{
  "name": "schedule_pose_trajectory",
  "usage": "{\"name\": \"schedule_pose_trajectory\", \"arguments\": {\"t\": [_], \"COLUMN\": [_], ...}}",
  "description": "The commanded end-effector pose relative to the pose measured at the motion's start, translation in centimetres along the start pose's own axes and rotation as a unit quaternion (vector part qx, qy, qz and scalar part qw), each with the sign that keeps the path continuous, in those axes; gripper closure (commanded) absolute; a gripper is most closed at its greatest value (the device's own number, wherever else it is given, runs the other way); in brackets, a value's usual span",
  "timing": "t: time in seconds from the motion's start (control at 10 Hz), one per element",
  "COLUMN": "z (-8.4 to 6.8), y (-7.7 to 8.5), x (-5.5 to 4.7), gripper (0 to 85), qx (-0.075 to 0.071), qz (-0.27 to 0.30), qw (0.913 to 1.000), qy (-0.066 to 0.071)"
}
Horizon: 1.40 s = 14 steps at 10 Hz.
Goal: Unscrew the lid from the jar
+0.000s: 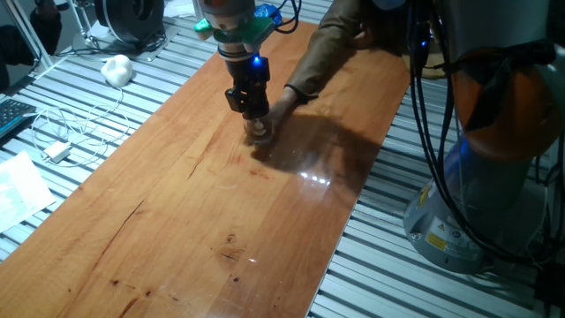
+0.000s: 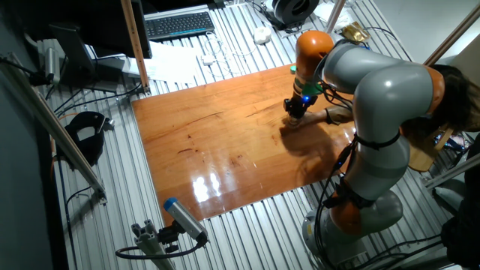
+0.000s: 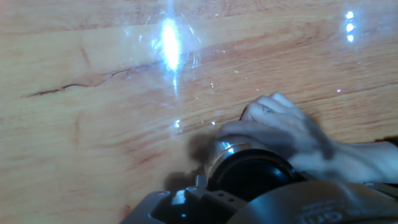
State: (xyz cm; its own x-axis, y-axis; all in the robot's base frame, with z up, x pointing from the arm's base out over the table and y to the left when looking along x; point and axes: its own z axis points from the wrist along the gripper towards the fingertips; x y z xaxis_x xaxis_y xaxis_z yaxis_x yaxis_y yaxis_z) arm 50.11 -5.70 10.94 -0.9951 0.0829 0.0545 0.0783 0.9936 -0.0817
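Note:
The small clear jar [image 1: 259,134] stands on the wooden table top [image 1: 177,203], and a person's hand [image 1: 284,108] holds it from the right. In the hand view the black lid [image 3: 249,177] sits on the jar's glass rim [image 3: 219,152], with the person's fingers [image 3: 280,127] wrapped round the far side. My gripper [image 1: 252,113] comes straight down onto the jar's top, and its fingers look closed on the lid. In the other fixed view the gripper [image 2: 293,114] partly hides the jar.
The person's arm [image 1: 353,44] reaches in from the back right across the table. A white cable and adapter [image 1: 57,150] and a white lump [image 1: 116,69] lie on the slatted bench left of the board. The robot base [image 1: 494,177] stands at right.

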Motion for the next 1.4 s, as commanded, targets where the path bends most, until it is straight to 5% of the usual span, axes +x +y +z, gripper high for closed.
{"name": "schedule_pose_trajectory", "arguments": {"t": [0.0,0.1,0.5,0.6,0.9,1.0,1.3], "z": [0.0,0.0,-0.2,-0.3,-0.9,-1.4,-3.4], "y": [0.0,0.0,0.1,0.1,0.1,0.2,0.3], "x": [0.0,0.0,-0.1,-0.2,-0.4,-0.4,-0.9], "gripper": [34.0,17.0,17.0,0.0,0.0,0.0,0.0], "qx": [0.000,0.000,0.003,0.006,0.007,-0.008,-0.015], "qz": [0.001,0.003,-0.002,-0.014,-0.017,0.026,0.142], "qw": [1.0000,1.0000,1.0000,0.9999,0.9998,0.9996,0.9892], "qy": [-0.002,-0.002,-0.004,-0.004,0.001,0.010,0.032]}}
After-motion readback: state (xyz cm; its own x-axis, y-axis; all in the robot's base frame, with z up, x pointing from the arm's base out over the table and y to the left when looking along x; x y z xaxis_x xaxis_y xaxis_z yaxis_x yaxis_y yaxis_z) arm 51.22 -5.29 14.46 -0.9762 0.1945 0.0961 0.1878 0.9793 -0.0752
